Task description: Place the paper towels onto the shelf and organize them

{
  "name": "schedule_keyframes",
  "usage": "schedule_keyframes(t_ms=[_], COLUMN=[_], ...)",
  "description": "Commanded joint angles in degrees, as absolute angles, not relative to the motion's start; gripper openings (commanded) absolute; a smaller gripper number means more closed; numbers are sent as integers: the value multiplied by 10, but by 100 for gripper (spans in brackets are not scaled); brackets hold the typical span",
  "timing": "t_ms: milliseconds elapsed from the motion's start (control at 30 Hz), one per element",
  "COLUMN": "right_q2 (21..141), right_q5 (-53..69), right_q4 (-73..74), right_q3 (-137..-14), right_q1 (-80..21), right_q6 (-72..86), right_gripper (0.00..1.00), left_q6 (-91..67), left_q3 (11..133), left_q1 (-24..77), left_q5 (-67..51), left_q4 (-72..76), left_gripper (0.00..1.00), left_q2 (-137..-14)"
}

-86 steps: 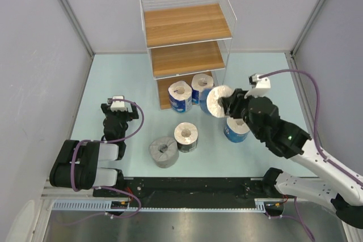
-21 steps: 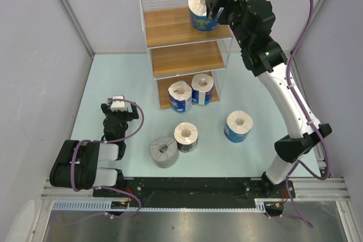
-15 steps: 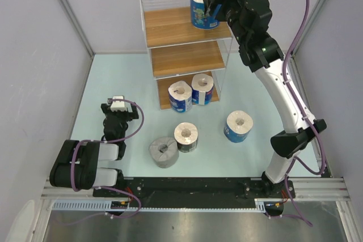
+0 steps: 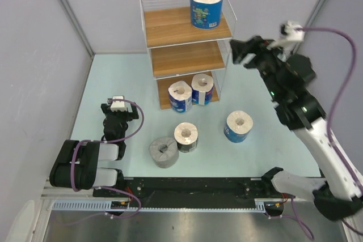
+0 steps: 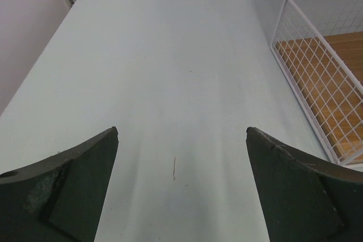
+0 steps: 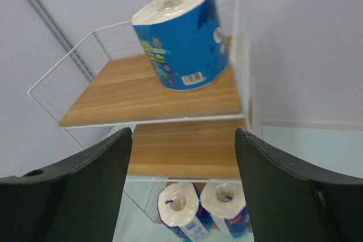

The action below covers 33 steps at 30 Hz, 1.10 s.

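The shelf (image 4: 187, 26) stands at the back, with a blue-wrapped roll (image 4: 205, 6) upright on the right of its top board; the right wrist view shows that roll (image 6: 181, 38) too. Two blue rolls (image 4: 191, 92) stand at the bottom tier's front. On the table are a blue roll (image 4: 238, 126), a dark-wrapped roll (image 4: 186, 136) and a grey roll (image 4: 164, 151). My right gripper (image 4: 245, 51) is open and empty, to the right of the shelf. My left gripper (image 4: 117, 106) is open and empty, low at the left.
Grey walls enclose the table on three sides. The shelf's middle board (image 6: 193, 148) is bare. The shelf's white wire side (image 5: 317, 83) is at the right of the left wrist view, with pale table (image 5: 181, 83) ahead of the fingers.
My right gripper let go of the blue roll on the top board and drew back, right and away from the shelf. The left arm has not moved.
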<state>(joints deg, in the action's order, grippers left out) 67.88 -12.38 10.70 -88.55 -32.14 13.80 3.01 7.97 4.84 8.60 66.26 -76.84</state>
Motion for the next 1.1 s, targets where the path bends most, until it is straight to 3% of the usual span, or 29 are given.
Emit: schedule_keyframes(t_ms=[0, 133, 300, 567, 1067], right_q2=[539, 490, 454, 424, 477], right_q5=[-234, -332, -337, -312, -200], right_q4=[121, 252, 337, 326, 257], right_q3=[-726, -640, -546, -407, -345], right_q1=[-318, -311, -301, -272, -220], right_q6=[177, 256, 358, 442, 439], right_gripper=[78, 81, 86, 86, 80], left_q6=[25, 25, 25, 26, 26], left_q3=[96, 96, 96, 96, 96], left_q1=[44, 44, 45, 45, 45], left_q5=[75, 75, 75, 75, 75], left_q4=[681, 681, 682, 682, 682], left_gripper=[100, 100, 100, 100, 100], left_q2=[-768, -768, -768, -768, -767])
